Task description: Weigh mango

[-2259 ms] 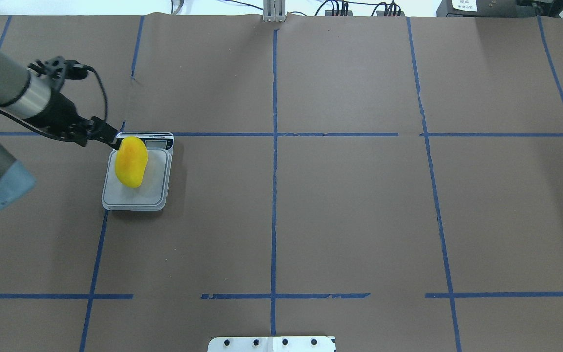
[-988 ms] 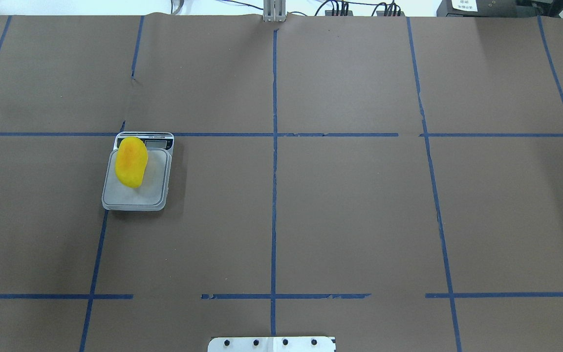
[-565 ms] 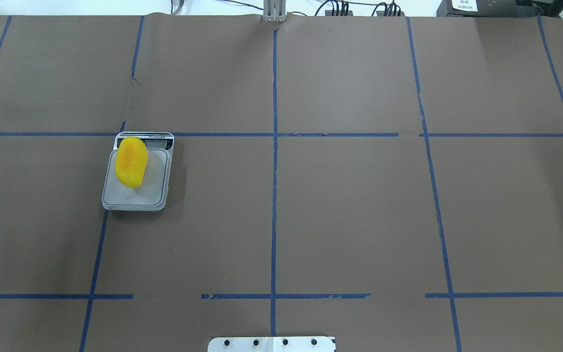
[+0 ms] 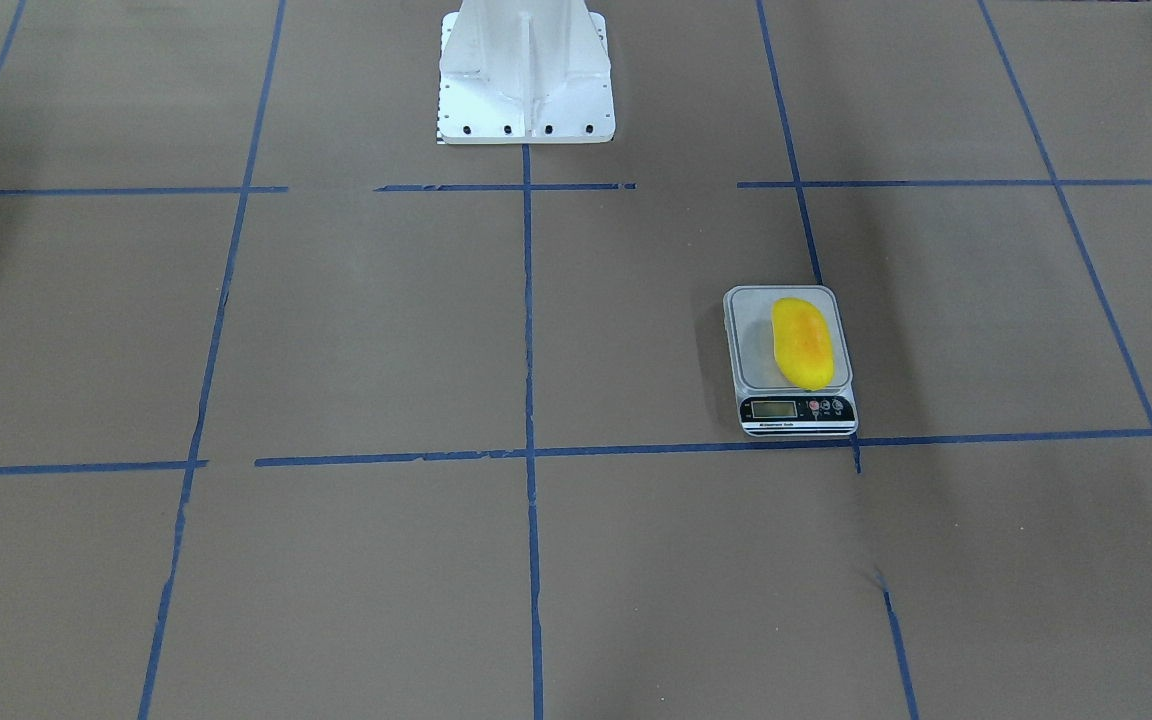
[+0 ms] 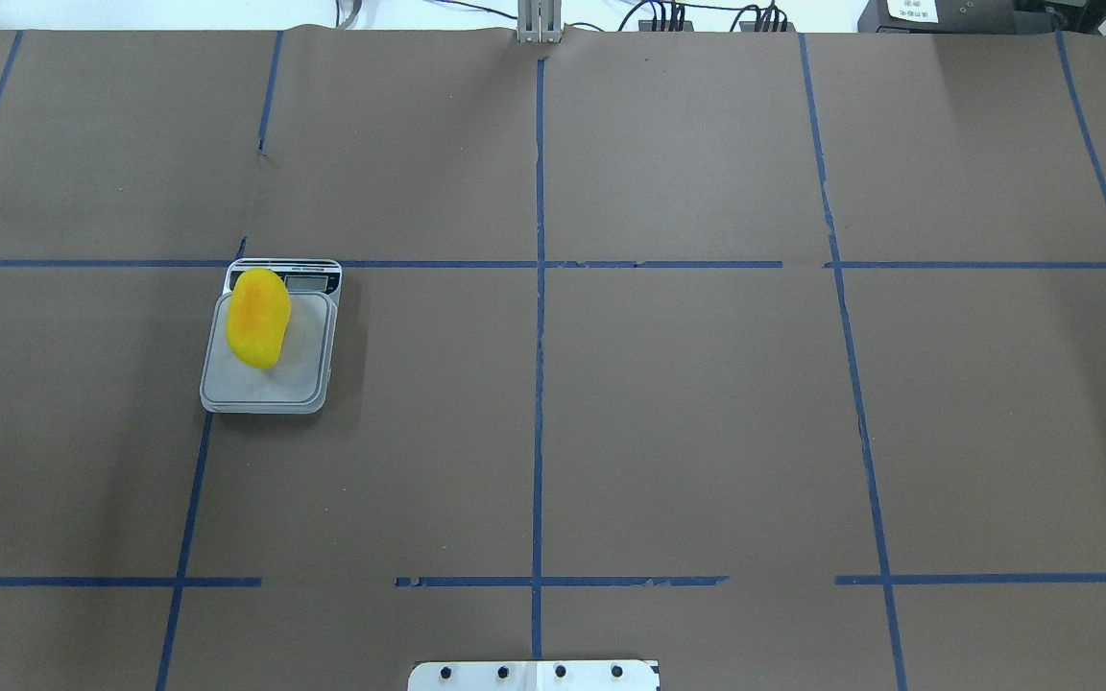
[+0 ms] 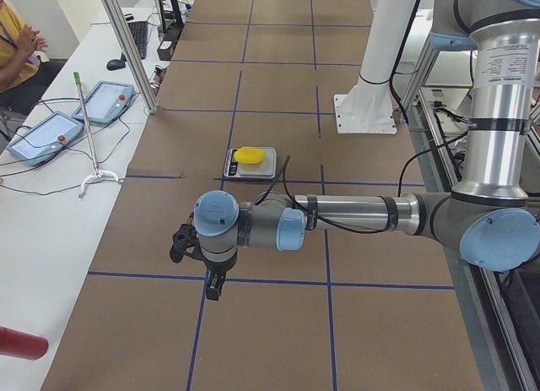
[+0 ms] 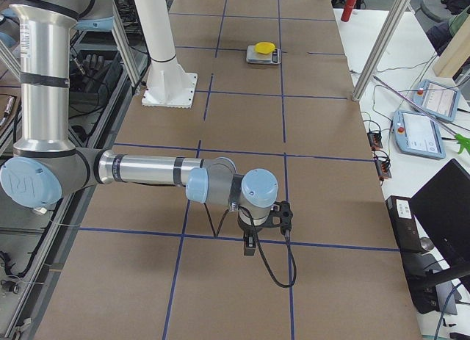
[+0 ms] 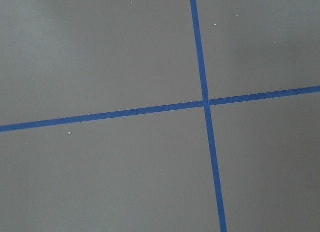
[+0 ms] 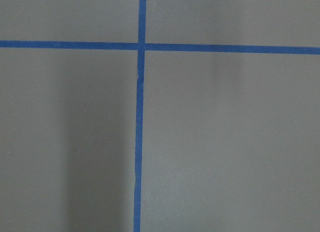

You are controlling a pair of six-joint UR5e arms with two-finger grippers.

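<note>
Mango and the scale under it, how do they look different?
The mango is bright yellow with an orange blush; the scale is pale grey. The mango is rounded and oblong; the scale is flat and squarish. The mango is narrower than the scale, which carries it and has a small display. Both are on the robot's left side.

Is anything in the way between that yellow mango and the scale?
Nothing visible stands between them. The mango lies directly on the platform of the scale, and only bare brown table surrounds the scale.
</note>
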